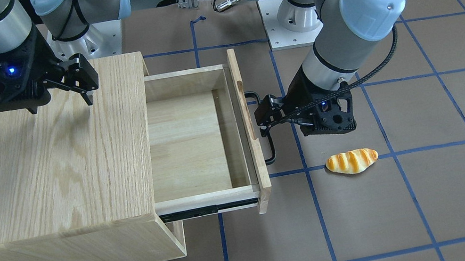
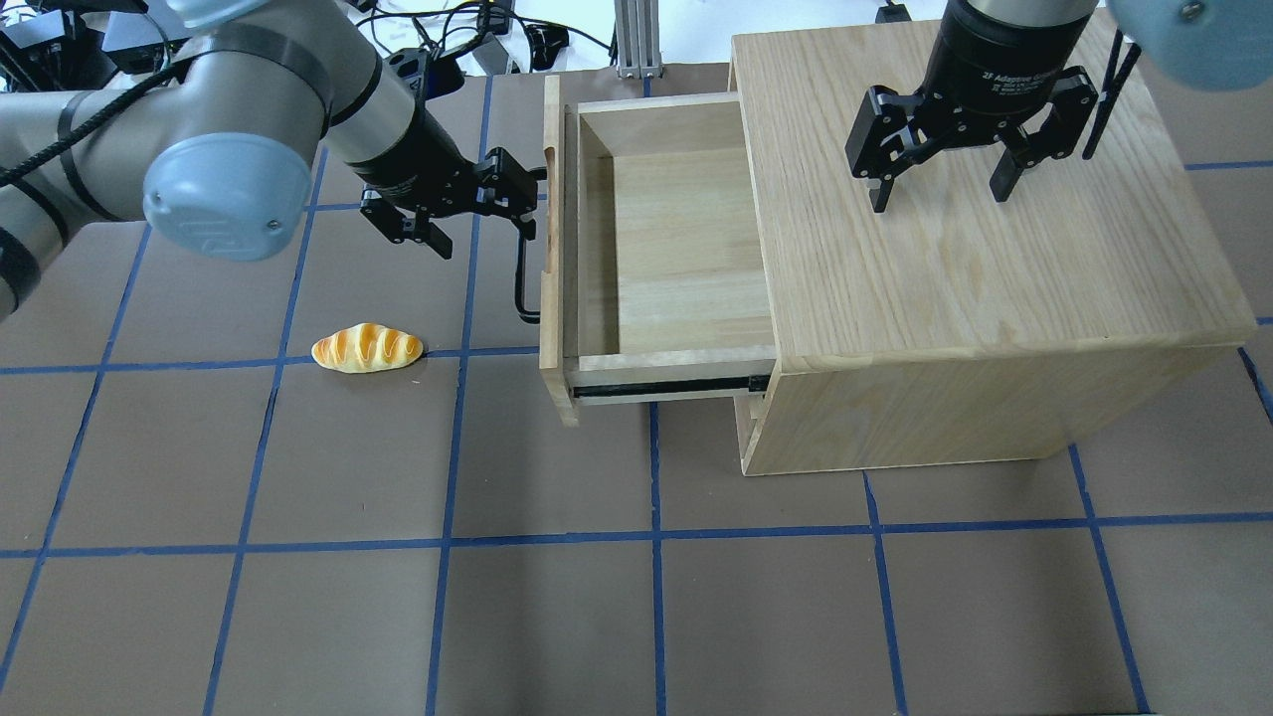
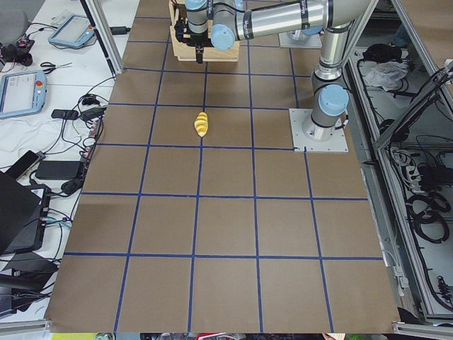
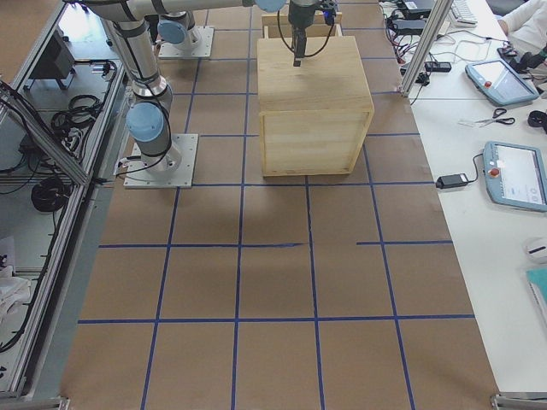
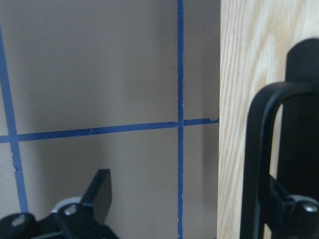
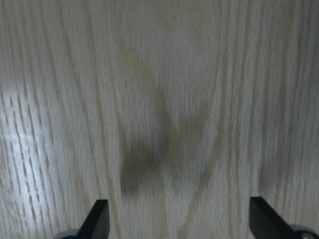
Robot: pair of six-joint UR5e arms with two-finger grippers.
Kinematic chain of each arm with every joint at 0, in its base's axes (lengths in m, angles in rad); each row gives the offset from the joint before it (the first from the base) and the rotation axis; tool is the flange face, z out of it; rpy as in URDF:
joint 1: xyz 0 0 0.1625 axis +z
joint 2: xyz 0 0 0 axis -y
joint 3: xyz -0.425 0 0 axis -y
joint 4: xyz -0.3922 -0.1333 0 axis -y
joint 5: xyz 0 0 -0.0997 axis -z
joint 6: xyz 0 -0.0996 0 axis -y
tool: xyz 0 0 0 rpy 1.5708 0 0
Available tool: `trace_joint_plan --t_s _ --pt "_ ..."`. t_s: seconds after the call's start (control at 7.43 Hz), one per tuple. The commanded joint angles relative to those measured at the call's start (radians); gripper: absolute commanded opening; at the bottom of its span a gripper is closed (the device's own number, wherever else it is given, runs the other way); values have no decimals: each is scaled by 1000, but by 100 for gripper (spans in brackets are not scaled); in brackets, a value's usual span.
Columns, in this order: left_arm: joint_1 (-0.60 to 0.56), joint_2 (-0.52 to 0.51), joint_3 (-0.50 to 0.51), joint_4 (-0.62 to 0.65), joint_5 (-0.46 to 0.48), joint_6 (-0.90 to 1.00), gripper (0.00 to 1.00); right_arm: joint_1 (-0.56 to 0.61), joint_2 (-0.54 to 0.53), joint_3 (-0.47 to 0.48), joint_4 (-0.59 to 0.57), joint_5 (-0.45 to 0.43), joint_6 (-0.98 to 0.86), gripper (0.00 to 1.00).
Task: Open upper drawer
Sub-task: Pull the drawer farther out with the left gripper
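Note:
The upper drawer (image 1: pixel 253 136) (image 2: pixel 553 298) stands pulled far out of the oak cabinet (image 1: pixel 40 154) (image 2: pixel 975 259), and its inside is bare. Its black bar handle (image 1: pixel 271 154) (image 2: pixel 520 288) (image 5: pixel 254 164) is on the front panel. My left gripper (image 1: pixel 261 116) (image 2: pixel 482 214) (image 5: pixel 199 129) is open at the handle's far end. One finger (image 5: pixel 301 99) sits by the bar against the panel and the other (image 5: pixel 99 191) is out over the table. My right gripper (image 1: pixel 61 105) (image 2: pixel 940 194) (image 6: pixel 184 224) is open and empty just above the cabinet top.
A toy bread roll (image 1: pixel 352 161) (image 2: pixel 367 348) (image 3: pixel 202 124) lies on the brown table near the drawer front, below my left arm. The table is marked with blue tape lines. The cabinet also shows in the exterior right view (image 4: pixel 312 77).

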Motion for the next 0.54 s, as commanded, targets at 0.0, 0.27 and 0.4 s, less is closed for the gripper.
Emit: trace_joint_plan --t_s 0.0,0.27,0.4 --pt "36 18 0 -25 17 22 100 0 0 0 0 0 1 100" --pt "71 33 -2 -46 45 54 100 0 0 0 0 0 1 100" --pt "79 42 10 -62 86 60 100 0 0 0 0 0 1 100"
